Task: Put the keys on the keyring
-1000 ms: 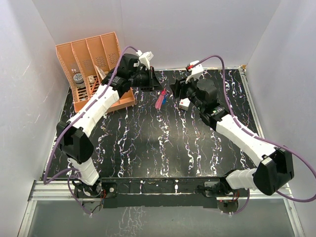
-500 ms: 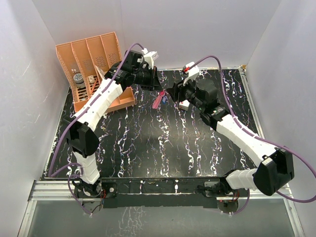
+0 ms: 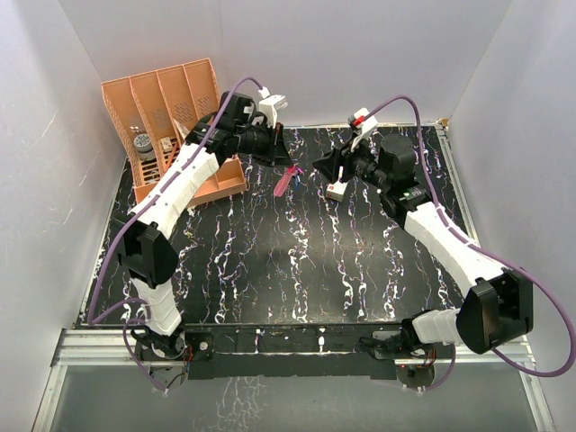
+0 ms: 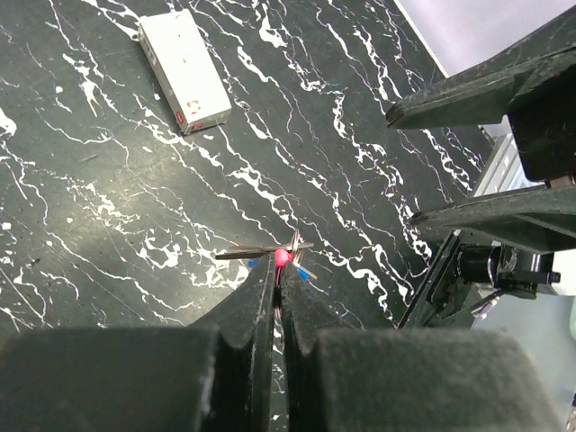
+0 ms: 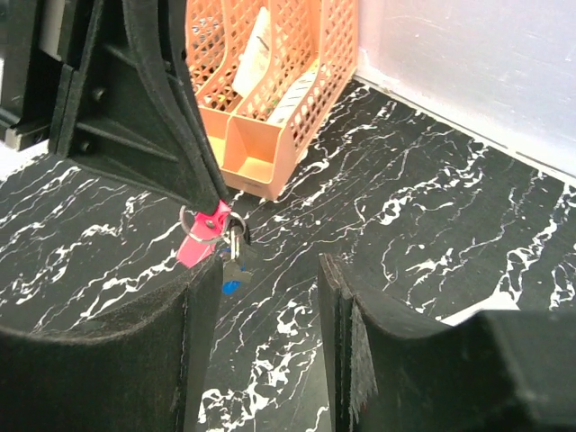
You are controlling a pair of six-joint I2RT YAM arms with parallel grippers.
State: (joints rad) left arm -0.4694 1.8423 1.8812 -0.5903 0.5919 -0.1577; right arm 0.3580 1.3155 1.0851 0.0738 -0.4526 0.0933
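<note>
My left gripper (image 3: 288,162) is shut on the pink-red strap fob (image 3: 283,184) of the keyring and holds it above the table. In the right wrist view the silver ring (image 5: 212,221) sits at the top of the fob (image 5: 192,245). The keys (image 5: 232,263) hang from the ring, and the blue head (image 5: 231,285) is lowest. In the left wrist view the fob (image 4: 283,260) shows at my fingertips, with a dark blade (image 4: 261,253) beside it. My right gripper (image 3: 320,166) is open and empty, just right of the keyring, and shows in its own wrist view (image 5: 265,333).
A white box (image 3: 337,190) lies on the black marbled table under my right gripper and also shows in the left wrist view (image 4: 184,70). An orange desk organiser (image 3: 166,126) stands at the back left. White walls enclose the table.
My right gripper closed in on the keyring, then drew back to the right, away from it. My left gripper still holds the fob, which shifted slightly left.
</note>
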